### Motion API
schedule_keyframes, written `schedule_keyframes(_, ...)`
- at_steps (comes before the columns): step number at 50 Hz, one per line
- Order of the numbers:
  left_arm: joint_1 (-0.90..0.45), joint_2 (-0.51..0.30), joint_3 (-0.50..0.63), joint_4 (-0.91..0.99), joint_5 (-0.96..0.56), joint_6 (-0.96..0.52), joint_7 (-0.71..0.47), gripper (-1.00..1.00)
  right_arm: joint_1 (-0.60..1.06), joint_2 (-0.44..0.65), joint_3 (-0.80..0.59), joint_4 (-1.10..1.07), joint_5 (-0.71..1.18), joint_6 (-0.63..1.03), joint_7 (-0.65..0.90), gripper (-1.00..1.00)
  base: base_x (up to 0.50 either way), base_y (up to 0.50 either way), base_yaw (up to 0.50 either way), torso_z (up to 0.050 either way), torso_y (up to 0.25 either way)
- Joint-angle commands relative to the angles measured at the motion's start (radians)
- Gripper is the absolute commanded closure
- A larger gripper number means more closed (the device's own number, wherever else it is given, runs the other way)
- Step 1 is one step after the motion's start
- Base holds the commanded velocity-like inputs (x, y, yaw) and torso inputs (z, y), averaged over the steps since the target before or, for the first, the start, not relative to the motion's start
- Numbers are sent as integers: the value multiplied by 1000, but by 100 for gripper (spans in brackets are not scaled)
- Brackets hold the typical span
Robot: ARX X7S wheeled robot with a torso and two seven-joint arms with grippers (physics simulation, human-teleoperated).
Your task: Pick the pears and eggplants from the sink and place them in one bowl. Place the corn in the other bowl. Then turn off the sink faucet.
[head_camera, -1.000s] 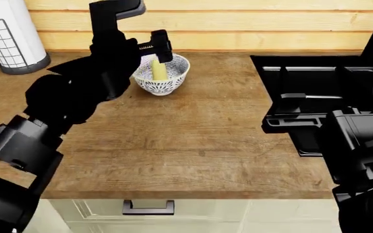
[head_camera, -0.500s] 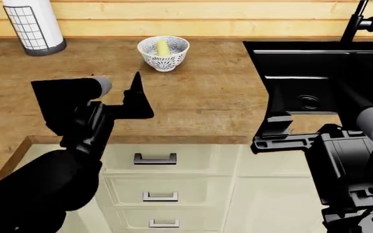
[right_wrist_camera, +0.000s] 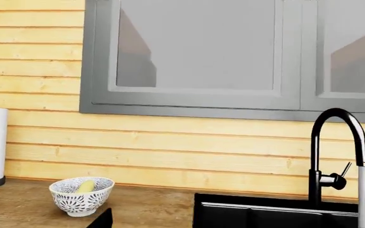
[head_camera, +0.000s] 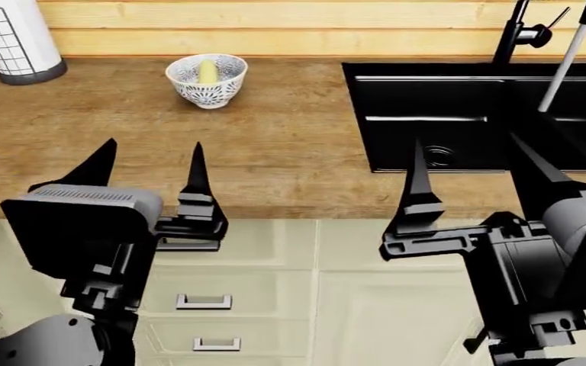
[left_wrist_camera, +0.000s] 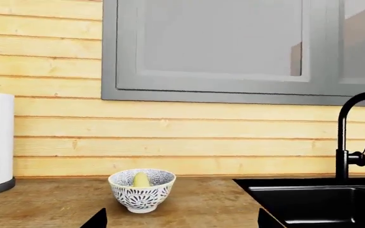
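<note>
The pale yellow corn (head_camera: 207, 71) stands in a white bowl with a dark blue pattern (head_camera: 207, 85) at the back of the wooden counter. It also shows in the left wrist view (left_wrist_camera: 141, 179) and the right wrist view (right_wrist_camera: 86, 186). My left gripper (head_camera: 150, 164) is open and empty over the counter's front edge. My right gripper (head_camera: 471, 164) is open and empty in front of the black sink (head_camera: 375, 114). The dark faucet (head_camera: 512, 34) runs a white water stream (head_camera: 563, 69). The pear, the eggplant and the other bowl are out of view.
A white paper towel roll in a wire holder (head_camera: 13, 38) stands at the counter's back left. Cream cabinet drawers with handles (head_camera: 204, 301) lie below the counter's front edge. A grey-framed window (left_wrist_camera: 233, 47) sits in the wooden wall behind.
My left gripper has drawn back from the bowl to the counter's front edge, leaving the corn in the bowl. The head view has pulled back, and both grippers now point forward.
</note>
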Motion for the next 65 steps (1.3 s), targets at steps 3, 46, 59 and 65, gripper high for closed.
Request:
schedule_keyframes(3,14,-24,-8,34,28,-5,-33,-100,-7,-5,0,-6,-22,-9,-8,-100,0,-500,0,0,0)
schedule_keyframes(46,15,-32,-19,53,38,-16,-50,-100,-17,-5,9,-15,-39,-28,-27,-100,51,-500,0,0,0)
schedule_keyframes(59,16,-40,-25,73,33,-19,-56,-100,-22,-11,9,-3,-41,-24,-26,-100,176,-500,0,0,0)
schedule_keyframes(65,15,-39,-26,74,32,-20,-56,-100,-22,-12,10,-1,-37,-23,-27,-100,66,-500,0,0,0)
